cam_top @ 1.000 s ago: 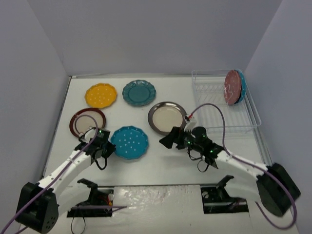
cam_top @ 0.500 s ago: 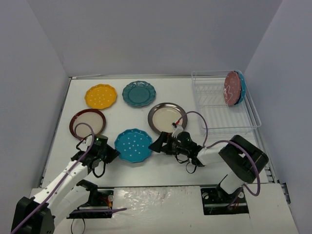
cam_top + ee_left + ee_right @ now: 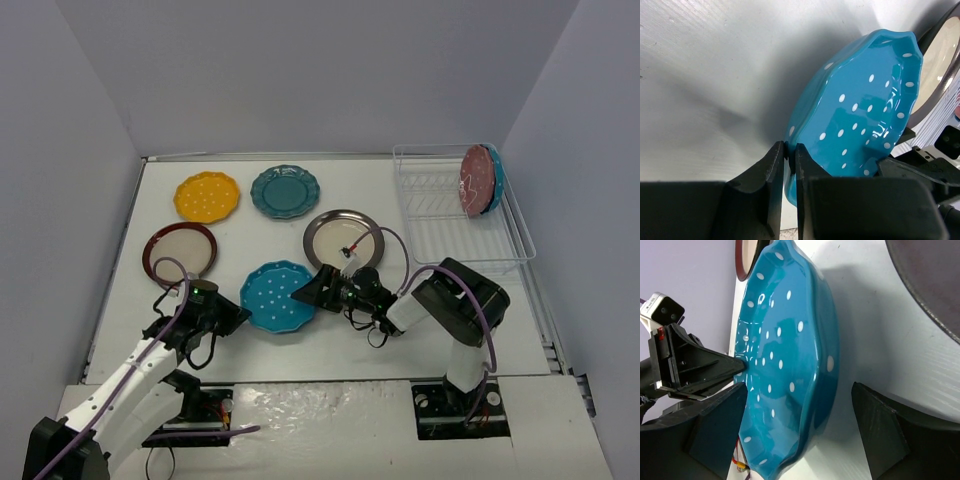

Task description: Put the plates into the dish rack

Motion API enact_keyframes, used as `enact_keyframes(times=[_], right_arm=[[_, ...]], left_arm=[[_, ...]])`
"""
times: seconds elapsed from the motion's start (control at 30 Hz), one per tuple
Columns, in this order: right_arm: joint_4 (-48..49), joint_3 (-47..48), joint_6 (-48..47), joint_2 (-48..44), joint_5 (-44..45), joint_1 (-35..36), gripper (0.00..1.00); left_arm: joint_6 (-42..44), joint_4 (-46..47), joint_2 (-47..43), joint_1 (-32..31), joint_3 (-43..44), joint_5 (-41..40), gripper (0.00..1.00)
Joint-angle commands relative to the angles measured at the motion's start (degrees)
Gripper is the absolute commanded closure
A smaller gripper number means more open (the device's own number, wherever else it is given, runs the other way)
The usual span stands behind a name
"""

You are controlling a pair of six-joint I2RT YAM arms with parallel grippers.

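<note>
A blue plate with white dots (image 3: 278, 297) sits tilted near the table's front, its left edge raised. My left gripper (image 3: 232, 318) is shut on that left rim; in the left wrist view the fingers (image 3: 790, 150) pinch the plate's (image 3: 865, 110) edge. My right gripper (image 3: 310, 292) straddles the right rim. In the right wrist view its jaws (image 3: 799, 390) stand apart on either side of the plate (image 3: 785, 355), not touching it. The dish rack (image 3: 425, 200) at the back right holds a pink plate (image 3: 474, 180) with a blue one (image 3: 496, 178) behind it.
Lying flat are a yellow plate (image 3: 207, 196), a teal plate (image 3: 285, 192), a maroon-rimmed plate (image 3: 180, 250) and a dark-rimmed cream plate (image 3: 342, 240) just behind my right gripper. Grey walls close in the left, back and right.
</note>
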Motion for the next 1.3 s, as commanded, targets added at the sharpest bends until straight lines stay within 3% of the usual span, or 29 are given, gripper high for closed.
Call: enact_keyframes(times=[0.0, 0.13, 0.27, 0.43, 0.47, 0.57, 0.7, 0.8, 0.97, 1.1, 1.27], right_arm=[[7.78, 1.74, 0.23, -0.94, -1.50, 0.59, 0.32], [7.09, 1.21, -0.80, -4.27, -0.66, 0.53, 0.71], [2.83, 1.10, -3.63, -9.30, 0.41, 0.73, 1.00], [-9.13, 2.99, -11.64, -21.01, 3.84, 1.26, 1.00], [-13.47, 3.82, -13.53, -23.46, 5.17, 1.37, 1.00], [-29.34, 7.89, -21.40, -30.99, 9.51, 1.49, 1.00], [-44.03, 13.48, -29.93, -39.12, 17.57, 1.49, 1.00], [-54.62, 19.54, -36.72, -41.93, 25.42, 1.39, 1.00], [-66.39, 30.37, -48.79, -45.03, 38.33, 0.51, 1.00], [-68.83, 36.58, -57.80, -43.94, 48.22, -2.05, 1.00], [-68.30, 45.12, -68.93, -38.73, 48.83, -14.46, 1.00]], left_arm=[[-1.95, 10.48, -1.67, -0.34, 3.28, 3.87, 1.00], [-1.38, 10.57, -1.62, -0.42, 3.28, 4.52, 1.00], [-0.44, 10.67, -1.81, -0.46, 3.31, 4.89, 1.00], [0.84, 10.03, -1.72, -0.84, 3.83, 5.06, 1.00], [1.68, 9.69, -1.66, -0.86, 4.16, 5.10, 0.95], [5.15, 7.41, -1.53, -0.94, 6.52, 4.62, 0.71], [9.86, 2.38, -1.51, -0.95, 12.11, 2.80, 0.21], [15.07, -1.24, -1.30, -0.95, 16.56, 0.00, 0.06], [29.18, -12.61, 1.63, -0.95, 29.10, -8.06, 0.03], [42.25, -18.36, 5.00, -0.95, 37.48, -14.64, 0.03], [53.40, -19.57, 8.56, -0.91, 40.35, -19.00, 0.03]])
